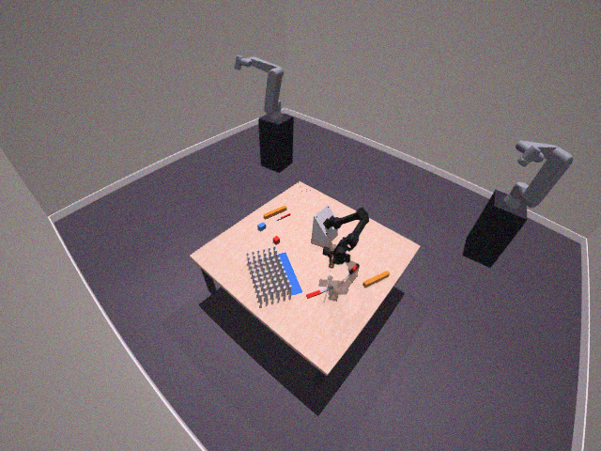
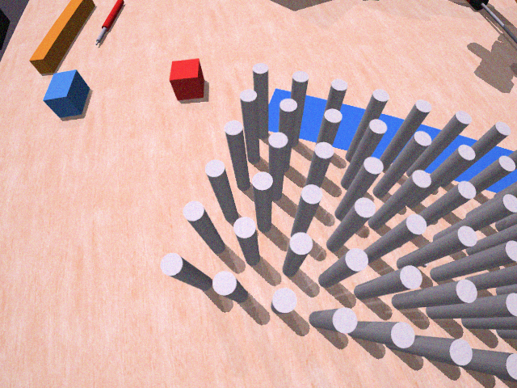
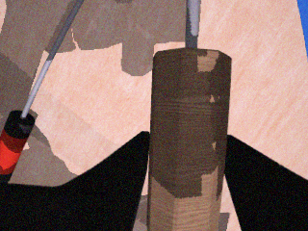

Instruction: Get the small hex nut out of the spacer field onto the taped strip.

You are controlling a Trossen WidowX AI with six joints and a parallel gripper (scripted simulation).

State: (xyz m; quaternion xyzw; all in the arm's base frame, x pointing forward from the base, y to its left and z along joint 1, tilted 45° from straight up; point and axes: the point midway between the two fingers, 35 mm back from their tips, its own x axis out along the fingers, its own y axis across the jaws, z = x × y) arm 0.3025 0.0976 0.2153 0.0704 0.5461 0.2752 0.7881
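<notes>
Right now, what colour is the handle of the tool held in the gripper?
Brown, with a wood grain; the handle shows best in the wrist view.

The black arm reaches over the table with its gripper clamped on a wooden tool handle

From the top view, the arm (image 1: 350, 228) rises from its grey base mount, bends sharply at the elbow and folds back down, wrist angled toward the table top, the gripper (image 1: 333, 256) carried above the surface rather than resting on it. In the wrist view the two dark fingers stand either side of the wooden handle (image 3: 189, 140), pressed against its flanks and held partway apart by its width, with the handle's thin grey shaft running on ahead of them; the fingertips themselves are in plain sight in that view
</notes>
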